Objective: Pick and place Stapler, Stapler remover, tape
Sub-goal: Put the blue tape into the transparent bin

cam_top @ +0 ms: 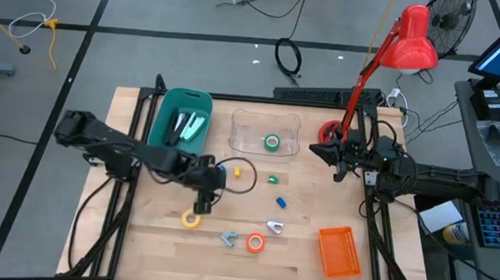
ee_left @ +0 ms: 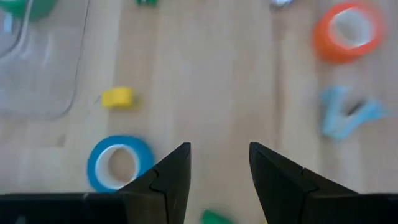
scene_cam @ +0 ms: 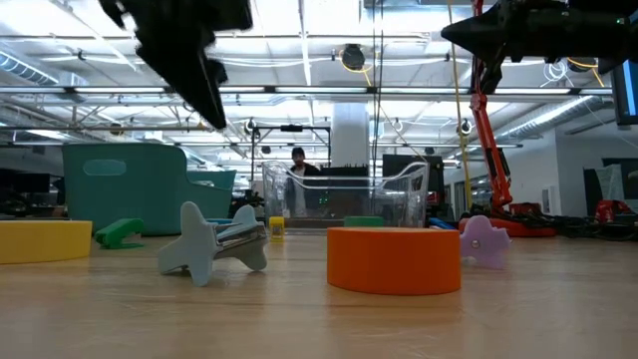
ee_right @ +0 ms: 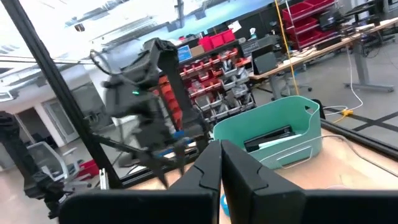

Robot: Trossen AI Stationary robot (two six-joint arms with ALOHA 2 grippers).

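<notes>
My left gripper [cam_top: 199, 205] [ee_left: 219, 149] hangs open above the wooden table, fingers slanting down, touching nothing. A blue tape roll [ee_left: 118, 163] lies flat just beside its fingers, and a yellow tape roll [cam_top: 192, 218] lies toward the near edge. An orange tape roll [cam_top: 255, 242] lies flat beside a blue-grey staple remover [cam_top: 229, 237]; a second, silver remover [cam_top: 275, 227] lies close by. A green tape roll [cam_top: 272, 142] sits in the clear tray [cam_top: 295, 125]. My right gripper [cam_top: 320, 150] [ee_right: 219, 152] waits shut, high at the table's right.
A teal bin [cam_top: 169, 99] at the far left holds dark and pale things. An orange basket [cam_top: 339, 252] stands near right. Small yellow [cam_top: 237, 168], green [cam_top: 273, 179] and blue [cam_top: 280, 201] pieces lie mid-table. A red lamp [cam_top: 412, 37] leans over the far right.
</notes>
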